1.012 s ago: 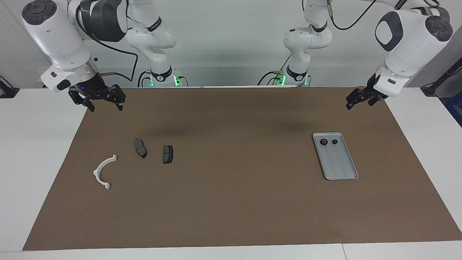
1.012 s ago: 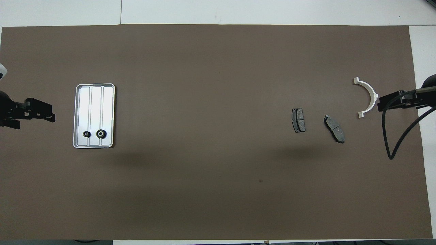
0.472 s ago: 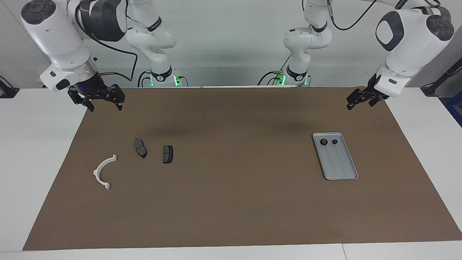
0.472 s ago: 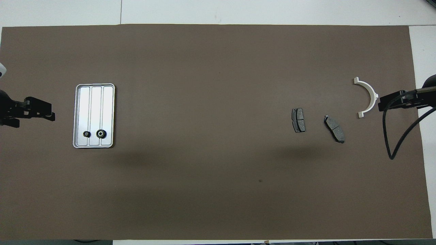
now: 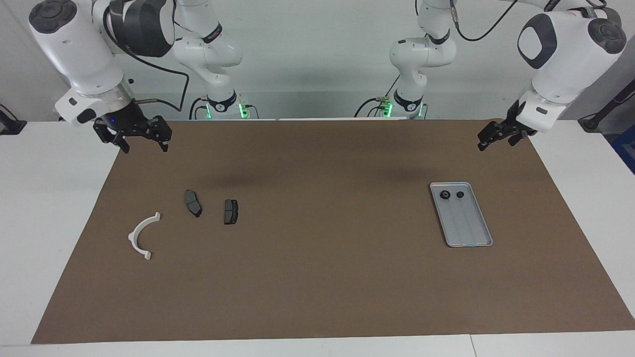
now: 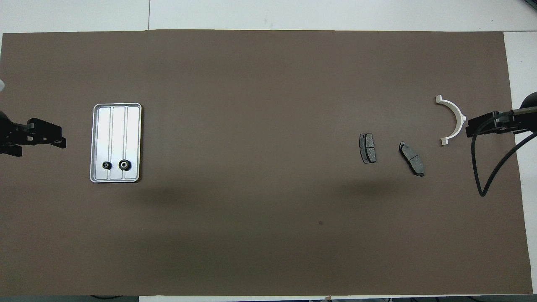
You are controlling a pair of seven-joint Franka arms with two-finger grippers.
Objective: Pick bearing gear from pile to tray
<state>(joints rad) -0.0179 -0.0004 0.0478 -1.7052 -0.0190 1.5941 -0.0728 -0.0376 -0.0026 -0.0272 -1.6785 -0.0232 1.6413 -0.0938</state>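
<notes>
The tray [image 5: 470, 233] lies toward the left arm's end of the table; it also shows in the overhead view [image 6: 117, 126]. Two small black bearing gears [image 5: 445, 195] [image 5: 460, 194] sit in the tray's end nearest the robots, side by side [image 6: 124, 165] [image 6: 107, 165]. The pile holds a white half-ring bracket [image 5: 136, 233] [image 6: 455, 113] and two dark grey plates [image 5: 193, 203] [image 5: 230, 211]. No black ring shows in the pile. My right gripper [image 5: 144, 145] hangs open and empty over the mat's edge beside the pile. My left gripper [image 5: 488, 140] hangs raised over the mat's edge beside the tray.
A brown mat [image 5: 327, 277] covers most of the white table [image 5: 44, 208]. A black cable [image 6: 482, 167] loops down from the right arm near the bracket. The arm bases stand at the table's robot end.
My left gripper has barely moved. The right gripper, the tray, the gears and the pile have not moved.
</notes>
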